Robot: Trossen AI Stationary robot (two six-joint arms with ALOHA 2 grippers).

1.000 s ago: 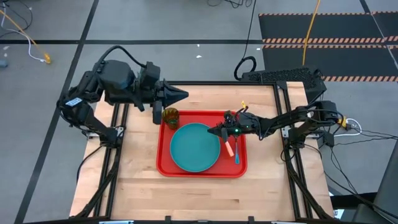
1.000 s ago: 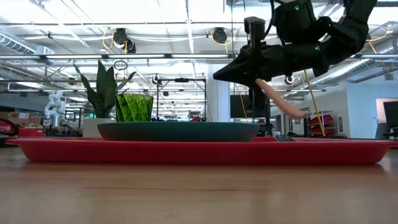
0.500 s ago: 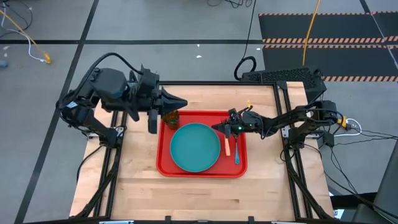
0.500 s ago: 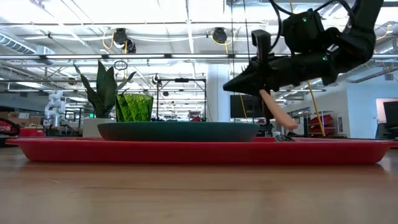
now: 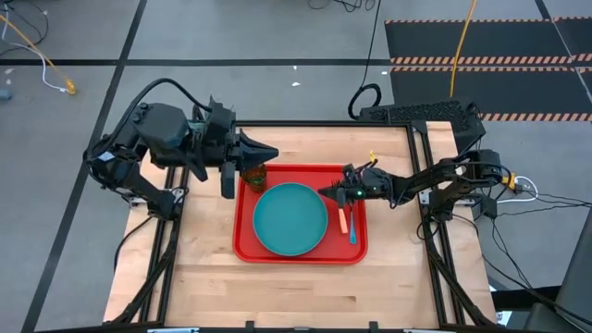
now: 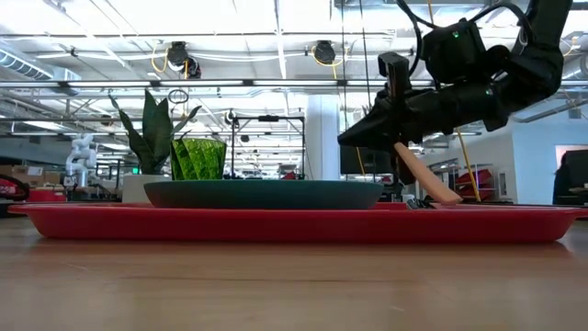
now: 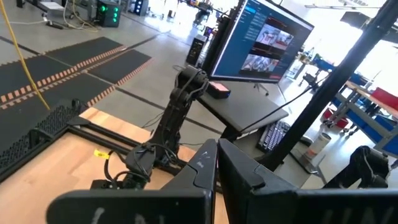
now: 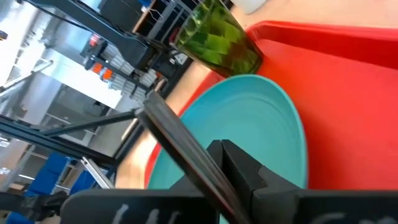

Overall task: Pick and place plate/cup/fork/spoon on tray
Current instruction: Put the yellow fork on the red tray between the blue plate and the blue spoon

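A: Red tray [image 5: 244,242] on your wooden worktop [image 5: 203,277], one of it, long side running left to right in the high view. What's on it?

B: You've got one teal plate [image 5: 289,217] flat in the middle-left, one green cup [image 5: 255,172] upright at the far left corner of the tray, one spoon [image 5: 352,225] with a blue handle lying flat near the right rim, long axis running far-to-near.

A: Fork?

B: One fork [image 5: 343,218], orange handle. Your right gripper [image 5: 324,192] is closed on its metal end, over the plate's right edge. In the low view the fork [image 6: 424,176] is tilted, handle slanting down with its tip at or just above the tray; can't tell if it touches. It sits just beside the spoon, roughly parallel from above.

A: Left side?

B: Your left gripper [image 5: 272,152] is closed, nothing in it, hanging above the cup, pointing right.
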